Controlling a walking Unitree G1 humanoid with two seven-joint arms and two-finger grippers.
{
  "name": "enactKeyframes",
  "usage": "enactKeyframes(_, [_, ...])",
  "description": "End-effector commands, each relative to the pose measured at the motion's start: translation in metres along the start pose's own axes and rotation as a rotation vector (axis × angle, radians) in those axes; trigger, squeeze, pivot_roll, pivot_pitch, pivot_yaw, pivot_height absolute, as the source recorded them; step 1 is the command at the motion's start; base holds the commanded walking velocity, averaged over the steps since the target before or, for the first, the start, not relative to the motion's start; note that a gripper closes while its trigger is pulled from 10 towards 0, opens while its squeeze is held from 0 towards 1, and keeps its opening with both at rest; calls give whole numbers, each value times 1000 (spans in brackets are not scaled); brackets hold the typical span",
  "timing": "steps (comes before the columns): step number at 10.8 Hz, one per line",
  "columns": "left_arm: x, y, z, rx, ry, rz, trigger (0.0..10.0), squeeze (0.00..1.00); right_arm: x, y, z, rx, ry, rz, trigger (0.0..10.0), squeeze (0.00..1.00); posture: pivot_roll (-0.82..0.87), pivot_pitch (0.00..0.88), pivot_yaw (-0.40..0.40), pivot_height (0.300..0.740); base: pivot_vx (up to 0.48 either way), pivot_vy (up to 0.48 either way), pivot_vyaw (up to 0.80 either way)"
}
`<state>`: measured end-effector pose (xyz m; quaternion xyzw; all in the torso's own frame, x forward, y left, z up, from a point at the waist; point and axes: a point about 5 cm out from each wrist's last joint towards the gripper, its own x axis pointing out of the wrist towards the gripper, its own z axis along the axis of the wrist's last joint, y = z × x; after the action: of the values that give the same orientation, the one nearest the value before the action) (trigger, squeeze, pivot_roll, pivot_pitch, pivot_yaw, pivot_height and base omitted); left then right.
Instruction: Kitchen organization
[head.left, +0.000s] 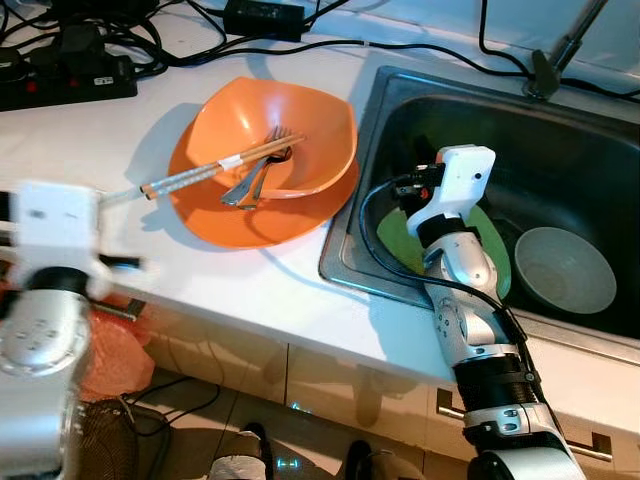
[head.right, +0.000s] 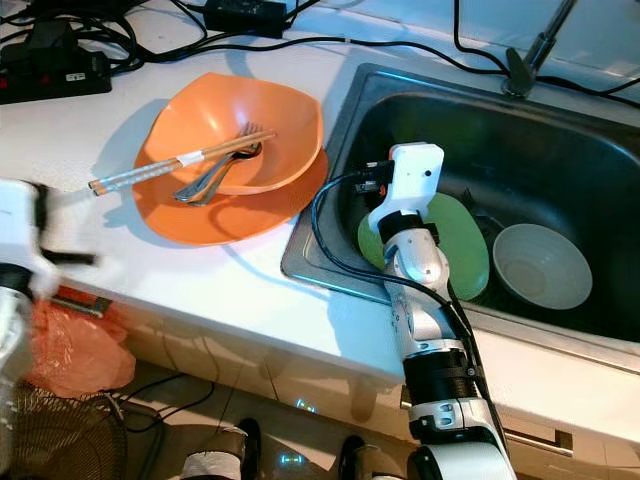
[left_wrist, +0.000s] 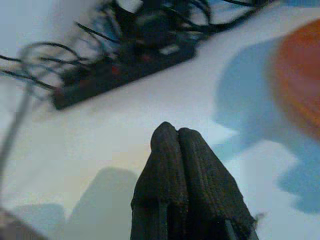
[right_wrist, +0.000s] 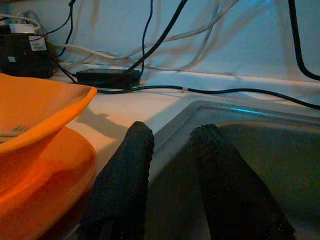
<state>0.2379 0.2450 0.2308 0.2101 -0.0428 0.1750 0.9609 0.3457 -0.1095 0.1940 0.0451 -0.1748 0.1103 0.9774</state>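
Right claw parted, seemingly empty, over sink.

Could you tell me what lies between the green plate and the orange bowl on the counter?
In the left eye view, the sink's left wall and rim separate the green plate from the orange bowl; the right gripper, open, hangs there.

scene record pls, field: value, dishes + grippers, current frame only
counter: white countertop, power strip and cables at the back
orange stack: orange bowl sits on orange plate
in bowl: chopsticks, fork and spoon, handles over the rim
sink: steel sink, holds green plate and pale bowl
right gripper: fingers apart, empty, over the sink's left edge beside the orange stack
left gripper: fingers together, empty, over the counter left of the orange plate
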Motion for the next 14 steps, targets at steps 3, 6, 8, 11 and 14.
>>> enactKeyframes(3, [6, 31, 15, 167, -112, 294, 10000, 0, -6, -2, -12, 27, 41, -13, 10000, 0, 331, 210, -49, 740, 0, 0, 0])
enactKeyframes(6, [10, 42, 49, 276, -332, 426, 10000, 0, -6, -3, -12, 24, 38, -22, 10000, 0, 325, 196, -41, 740, 0, 0, 0])
enactKeyframes(8, [17, 22, 75, 298, -504, 355, 10000, 0, -6, -5, -12, 24, 30, -32, 10000, 0, 320, 179, -35, 740, 0, 0, 0])
enactKeyframes(11, [31, -31, 96, 108, -625, 124, 10000, 0, -5, -5, -10, 27, 15, -44, 10000, 0, 308, 156, -23, 740, 0, 0, 0])
enactKeyframes(14, [40, -84, 114, -168, -661, -161, 10000, 0, -6, -8, -5, 28, -19, -66, 10000, 0, 277, 152, -12, 740, 0, 0, 0])
